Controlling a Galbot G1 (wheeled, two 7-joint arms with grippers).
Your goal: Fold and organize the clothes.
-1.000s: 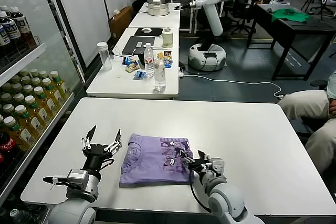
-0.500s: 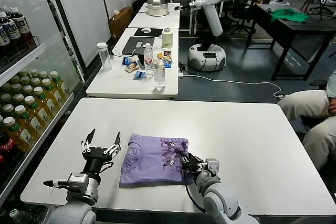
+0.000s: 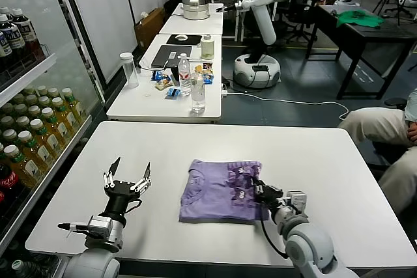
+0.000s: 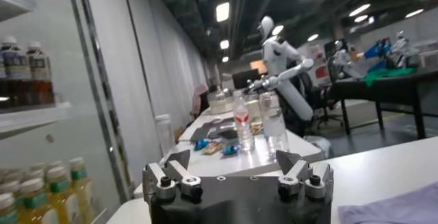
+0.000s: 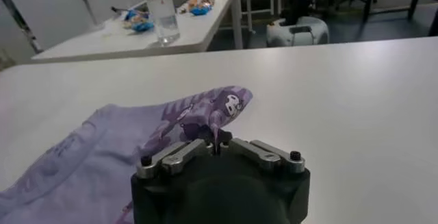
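The lavender-purple T-shirt [image 3: 221,190] lies folded into a rough rectangle on the white table [image 3: 313,161], its darker purple graphic on the right part. My right gripper [image 3: 259,193] is shut on the shirt's right edge, low over the table. In the right wrist view the fingers [image 5: 179,157] are closed together, pinching a fold of the shirt [image 5: 137,143] at the gripper [image 5: 216,144]. My left gripper [image 3: 128,179] is open and empty, fingertips pointing forward, to the left of the shirt. In the left wrist view it [image 4: 236,170] shows spread fingers, with a shirt corner [image 4: 404,208] beside it.
A second table [image 3: 166,92] behind holds bottles, a cup and snacks. A shelf of drink bottles [image 3: 32,135] stands on the left. A seated person's knee [image 3: 384,135] is at the right edge. Another robot [image 3: 260,24] stands far back.
My right gripper has dragged the folded shirt to the right across the table, toward the middle. The left gripper has stayed where it was, open.
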